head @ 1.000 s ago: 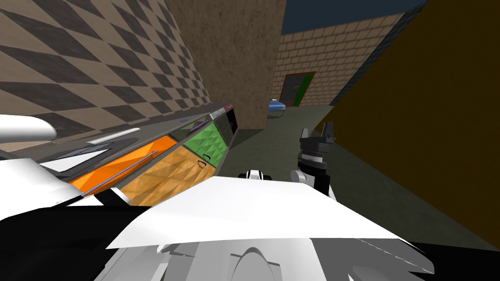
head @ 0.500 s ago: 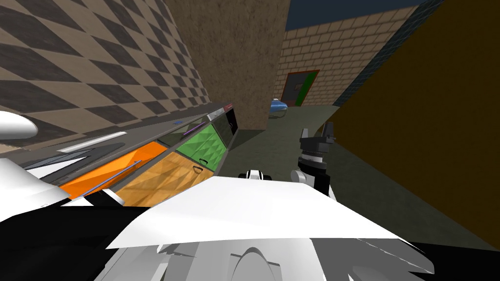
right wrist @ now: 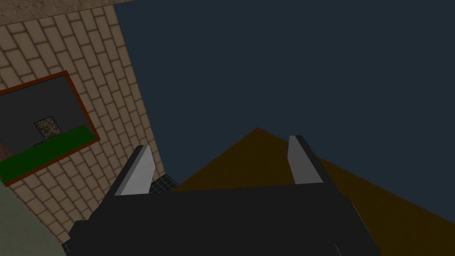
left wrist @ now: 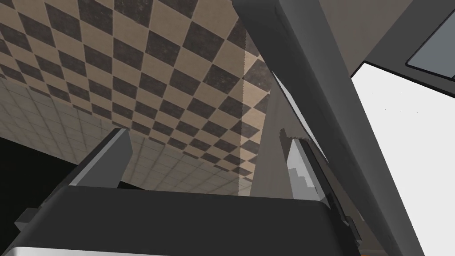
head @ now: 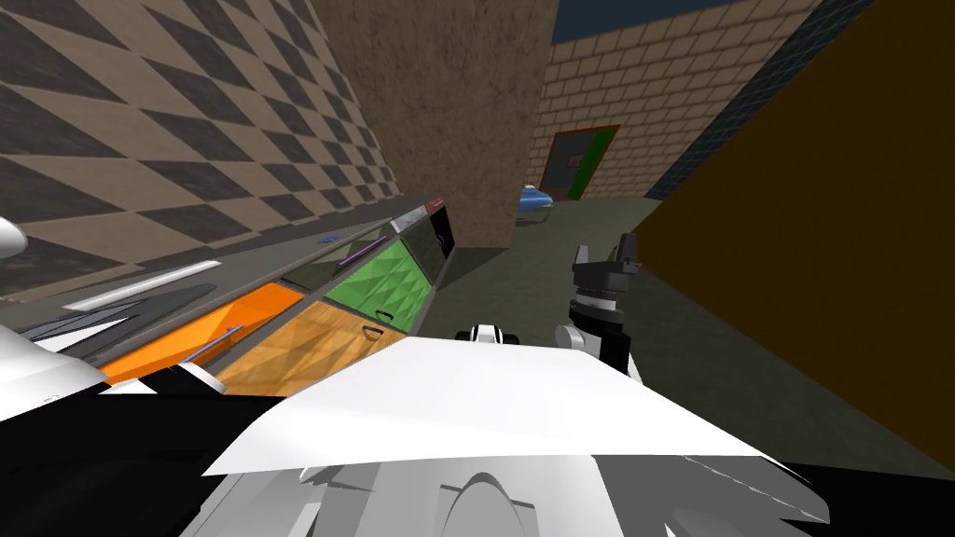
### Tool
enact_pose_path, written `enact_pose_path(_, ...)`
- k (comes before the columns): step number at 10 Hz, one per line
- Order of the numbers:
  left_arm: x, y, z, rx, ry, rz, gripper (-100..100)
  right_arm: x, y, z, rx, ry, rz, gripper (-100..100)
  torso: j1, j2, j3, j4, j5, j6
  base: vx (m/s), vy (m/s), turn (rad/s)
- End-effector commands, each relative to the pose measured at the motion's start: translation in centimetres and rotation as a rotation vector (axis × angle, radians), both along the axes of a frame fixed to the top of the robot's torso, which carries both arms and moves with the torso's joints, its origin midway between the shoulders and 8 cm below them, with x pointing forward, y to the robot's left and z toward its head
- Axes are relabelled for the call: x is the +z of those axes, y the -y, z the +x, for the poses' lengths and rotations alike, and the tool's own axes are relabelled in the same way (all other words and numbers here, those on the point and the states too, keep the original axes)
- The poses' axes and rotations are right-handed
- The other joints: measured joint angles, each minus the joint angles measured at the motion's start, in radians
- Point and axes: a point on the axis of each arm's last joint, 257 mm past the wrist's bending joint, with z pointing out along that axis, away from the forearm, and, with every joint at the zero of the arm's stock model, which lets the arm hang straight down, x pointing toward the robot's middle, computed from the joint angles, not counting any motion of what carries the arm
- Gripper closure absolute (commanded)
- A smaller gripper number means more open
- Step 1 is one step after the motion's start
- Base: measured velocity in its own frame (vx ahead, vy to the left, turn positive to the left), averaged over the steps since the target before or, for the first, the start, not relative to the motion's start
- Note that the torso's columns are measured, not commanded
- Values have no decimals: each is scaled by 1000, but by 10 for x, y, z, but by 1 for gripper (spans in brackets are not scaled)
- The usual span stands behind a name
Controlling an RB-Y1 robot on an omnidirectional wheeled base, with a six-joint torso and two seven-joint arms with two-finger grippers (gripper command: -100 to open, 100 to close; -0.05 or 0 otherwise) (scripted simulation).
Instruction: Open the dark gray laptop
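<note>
In the head view, a grey-topped counter (head: 270, 254) with orange, wood-toned and green cabinet fronts (head: 308, 350) runs along the left of the frame. The flat dark grey laptop (head: 149, 308) lies on it at the far left edge. The right gripper (head: 604, 250) hangs right of centre, well apart from the counter. Its jaws stand wide apart and hold nothing.

In the left wrist view, the left gripper (left wrist: 204, 146) has its jaws spread wide with nothing between them. One light grey finger (left wrist: 300, 169) sits against the edge of a broad dark grey slab, apparently the laptop's lid (left wrist: 311, 89), with a white face (left wrist: 400, 155) beyond it. The lid seems partly raised, though how far cannot be told.

In the right wrist view, the two blades show the same open, empty gap.

The risk lies in that single thin contact. Should the blade slide off the edge, the lid may drop shut. Should the push run along the counter rather than around the hinge, the laptop could skid toward the checkered wall (head: 140, 140).
</note>
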Motion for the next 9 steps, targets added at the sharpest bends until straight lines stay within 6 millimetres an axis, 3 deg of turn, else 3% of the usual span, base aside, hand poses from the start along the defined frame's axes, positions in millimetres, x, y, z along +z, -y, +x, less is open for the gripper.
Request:
enact_pose_path(1, 1, 0, 0, 0, 0, 0, 100, 0, 0, 0, 0, 0, 0, 0, -3, -2, -1, 0, 0, 0, 1, 9, -2)
enact_pose_path(9, -4, -16, 12, 0, -217, -126, 100, 0, 0, 0, 0, 0, 0, 0, -5, -7, -4, -2, -1, 0, 39, 6, -1)
